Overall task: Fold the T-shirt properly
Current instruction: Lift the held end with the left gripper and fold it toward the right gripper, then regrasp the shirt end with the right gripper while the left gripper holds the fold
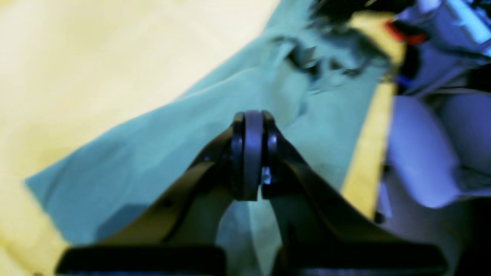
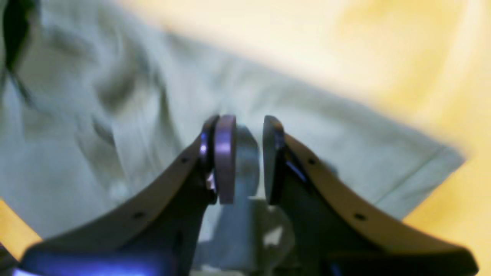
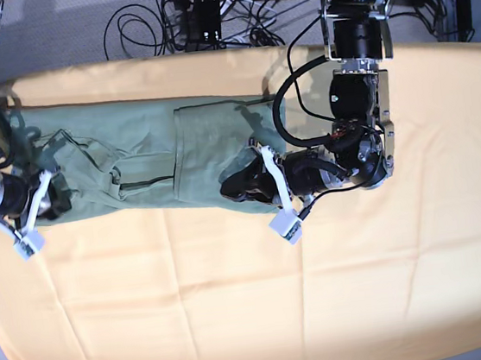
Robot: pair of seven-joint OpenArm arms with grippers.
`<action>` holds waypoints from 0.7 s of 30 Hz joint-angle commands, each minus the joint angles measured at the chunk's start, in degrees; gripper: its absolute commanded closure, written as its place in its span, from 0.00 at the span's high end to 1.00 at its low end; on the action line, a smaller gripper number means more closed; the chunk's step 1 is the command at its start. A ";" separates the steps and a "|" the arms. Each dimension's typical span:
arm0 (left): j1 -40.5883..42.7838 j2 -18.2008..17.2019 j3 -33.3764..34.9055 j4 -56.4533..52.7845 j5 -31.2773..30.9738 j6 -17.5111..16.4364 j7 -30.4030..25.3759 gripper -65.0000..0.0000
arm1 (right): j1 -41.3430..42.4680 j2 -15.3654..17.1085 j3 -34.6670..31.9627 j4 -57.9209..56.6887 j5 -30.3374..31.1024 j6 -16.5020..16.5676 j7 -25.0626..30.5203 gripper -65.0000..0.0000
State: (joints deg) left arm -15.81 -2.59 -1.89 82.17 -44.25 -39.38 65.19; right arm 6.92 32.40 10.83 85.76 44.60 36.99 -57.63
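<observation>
1. Near, left wrist view: left gripper (image 1: 251, 153) is clamped fully together over the shirt (image 1: 161, 153). A sliver of pale cloth shows below the pads, but I can't tell if fabric is really pinched.
2. Near, right wrist view: right gripper (image 2: 245, 157) has its jaws apart, with a clear gap and nothing between them. It hovers over the shirt (image 2: 153, 115) near a hemmed corner.
3. Shirt (image 3: 145, 147) lies as a long band across the far part of the yellow cloth (image 3: 254, 300). It is partly folded, with a layered panel in the middle and rumpled cloth toward the right arm.
4. Risks:
   - The left grip may have missed or caught only one layer. A lift would then drag the fold crooked.
   - The right side is free. If the left pulls alone, I'd expect the band to skew.
   - The left could also have nipped the yellow cloth underneath. Can't rule it out.
5. Pose, base view: left arm (image 3: 358, 71) reaches in from the far edge, wrist bent low, gripper (image 3: 245, 182) at the shirt's end. Right gripper (image 3: 43, 198) is moving well above the opposite end.
</observation>
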 commanded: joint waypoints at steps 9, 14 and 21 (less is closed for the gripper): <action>2.08 -4.52 7.48 0.83 5.38 1.66 -2.89 0.00 | 8.41 4.96 1.46 0.76 -4.37 -6.86 0.39 0.38; 2.10 -8.13 11.67 0.83 7.58 1.77 -4.11 0.00 | 7.80 7.98 3.10 0.74 -10.23 -14.01 -2.95 0.55; 2.12 -8.35 11.52 0.83 7.17 3.19 -5.27 0.00 | 4.68 8.48 6.86 -5.40 -9.40 -16.72 -6.56 0.56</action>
State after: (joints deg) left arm -12.75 -10.68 9.78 82.30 -37.67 -36.47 59.70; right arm 10.37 39.24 17.08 79.57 35.09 20.36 -64.60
